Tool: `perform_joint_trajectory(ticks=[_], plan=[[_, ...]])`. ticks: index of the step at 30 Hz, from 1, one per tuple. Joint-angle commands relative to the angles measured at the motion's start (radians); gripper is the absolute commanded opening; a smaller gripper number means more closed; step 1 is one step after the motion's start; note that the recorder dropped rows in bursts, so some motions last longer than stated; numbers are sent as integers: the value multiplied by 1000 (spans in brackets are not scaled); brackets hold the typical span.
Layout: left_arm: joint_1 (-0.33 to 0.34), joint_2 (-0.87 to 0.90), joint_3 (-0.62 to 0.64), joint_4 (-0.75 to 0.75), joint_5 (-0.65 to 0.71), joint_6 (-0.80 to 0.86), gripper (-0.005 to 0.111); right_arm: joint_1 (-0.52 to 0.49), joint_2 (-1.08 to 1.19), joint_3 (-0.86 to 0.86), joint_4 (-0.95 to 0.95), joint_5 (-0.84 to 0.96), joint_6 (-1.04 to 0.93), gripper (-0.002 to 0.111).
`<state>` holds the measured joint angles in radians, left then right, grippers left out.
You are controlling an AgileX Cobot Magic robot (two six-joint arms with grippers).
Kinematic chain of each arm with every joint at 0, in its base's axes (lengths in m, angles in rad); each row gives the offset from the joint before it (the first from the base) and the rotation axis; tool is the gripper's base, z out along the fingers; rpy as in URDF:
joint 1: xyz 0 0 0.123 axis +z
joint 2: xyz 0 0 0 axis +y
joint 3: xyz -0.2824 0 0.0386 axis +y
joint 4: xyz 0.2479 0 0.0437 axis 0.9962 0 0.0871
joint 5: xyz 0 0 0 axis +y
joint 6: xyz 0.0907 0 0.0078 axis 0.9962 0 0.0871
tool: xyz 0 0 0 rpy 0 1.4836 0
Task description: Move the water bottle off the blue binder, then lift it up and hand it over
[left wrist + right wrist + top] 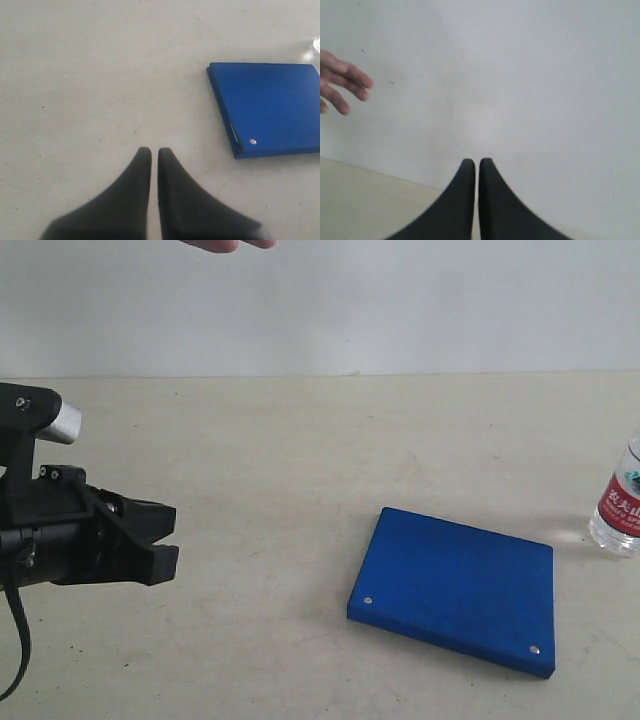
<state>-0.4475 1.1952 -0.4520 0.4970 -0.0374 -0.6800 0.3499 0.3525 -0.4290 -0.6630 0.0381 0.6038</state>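
Observation:
The blue binder [455,589] lies flat on the table right of centre, with silver rivets at its near corners; the left wrist view shows the blue binder [270,107] too. The water bottle [618,508] stands upright on the table at the right edge, off the binder and partly cut by the frame. My left gripper [165,540] hovers at the far left, well away from the binder, shut with nothing in it; its tips [151,150] nearly touch. My right gripper [473,161] is shut and empty, facing the wall, and out of the exterior view.
A person's hand [228,244] shows at the top edge of the exterior view, and its fingers [342,85] appear against the white wall in the right wrist view. The beige table [280,470] meets the wall at the back.

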Motion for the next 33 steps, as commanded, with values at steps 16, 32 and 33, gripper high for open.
perform_joint_trajectory(ticks=[16,32,33], plan=[[-6,92,-22,16,1,-52,5,-1,386,-71,896,811,-405,0],[-8,370,-226,121,-91,-306,21,-3,986,-155,887,662,-461,34],[-8,370,-226,121,-87,-324,26,-3,986,-175,887,664,-458,34]])
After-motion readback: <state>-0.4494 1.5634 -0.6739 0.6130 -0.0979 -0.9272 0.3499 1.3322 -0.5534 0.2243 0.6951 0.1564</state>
